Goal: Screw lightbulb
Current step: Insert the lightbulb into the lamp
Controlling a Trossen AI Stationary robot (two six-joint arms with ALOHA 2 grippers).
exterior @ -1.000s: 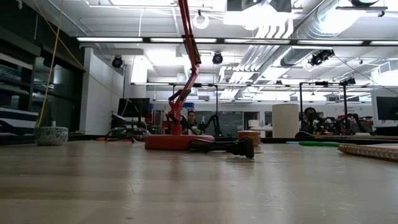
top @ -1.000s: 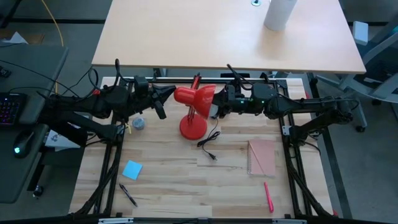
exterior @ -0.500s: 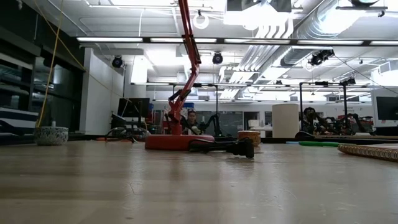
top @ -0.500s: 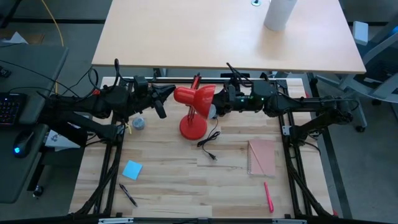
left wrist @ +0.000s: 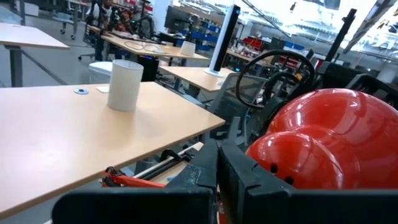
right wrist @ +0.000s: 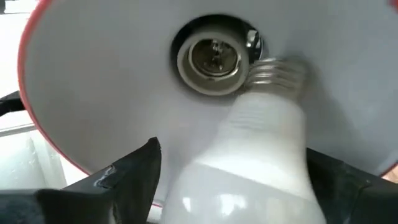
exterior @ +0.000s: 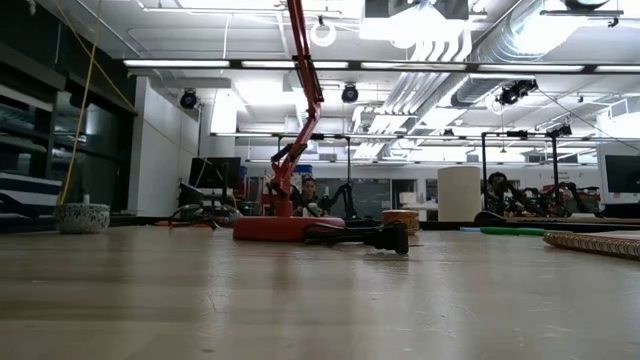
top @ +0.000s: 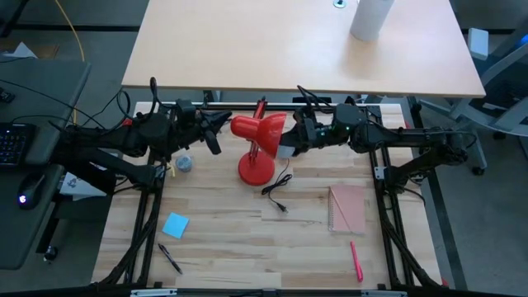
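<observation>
The red desk lamp (top: 256, 147) stands on its round base (top: 255, 169) at the far middle of the table, and the base also shows in the low view (exterior: 288, 228). Its shade (top: 259, 128) opens toward the right. My right gripper (top: 289, 142) is at the shade's mouth, shut on the white lightbulb (right wrist: 249, 168). The bulb's screw base (right wrist: 277, 74) lies just beside the socket (right wrist: 214, 59) inside the shade's white lining, not in it. My left gripper (top: 219, 125) is shut, right behind the shade's red back (left wrist: 298, 162). My right gripper pinches the bulb's wide rounded end (right wrist: 205, 193) between its two fingers (right wrist: 124, 180). It comes level from the table's right. The bulb is lifted clear and points into the shade, tilted, with its screw base off to one side of the socket. My left gripper is beside the shade's back, but I cannot tell whether it touches it.
The lamp's black cord and plug (top: 279, 198) trail toward the near side. A grey round thing (top: 183, 164), a blue note (top: 175, 224), a black pen (top: 170, 258), a pink notebook (top: 347, 208) and a red pen (top: 355, 260) lie on the table.
My right gripper has edged a little toward the near side with the bulb, and its wrist has turned slightly. The lamp has stayed in place.
</observation>
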